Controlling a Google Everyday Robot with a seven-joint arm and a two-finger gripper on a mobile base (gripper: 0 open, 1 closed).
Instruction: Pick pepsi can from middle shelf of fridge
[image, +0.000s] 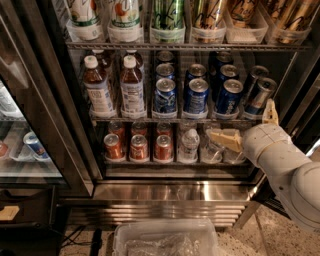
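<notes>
The fridge (170, 192) stands open in front of me. Its middle shelf (150, 119) holds rows of short dark-blue pepsi cans (229, 96) with silver lids, in the middle and to the right. My gripper (241, 120) is at the right, just in front of the shelf's right end and slightly below the cans. It is open and empty. One tan finger (225, 138) points left under the shelf rail. The other finger (270, 111) points up beside the slim cans. The white arm comes in from the lower right.
Two brown drink bottles (97, 85) stand at the shelf's left, slim silver-and-blue cans (257, 95) at its right. Below are orange-red cans (139, 147) and a clear bottle (189, 145). Clear bins of tall drinks sit above. A clear plastic tub (165, 240) lies on the floor. A second cooler (20, 145) is left.
</notes>
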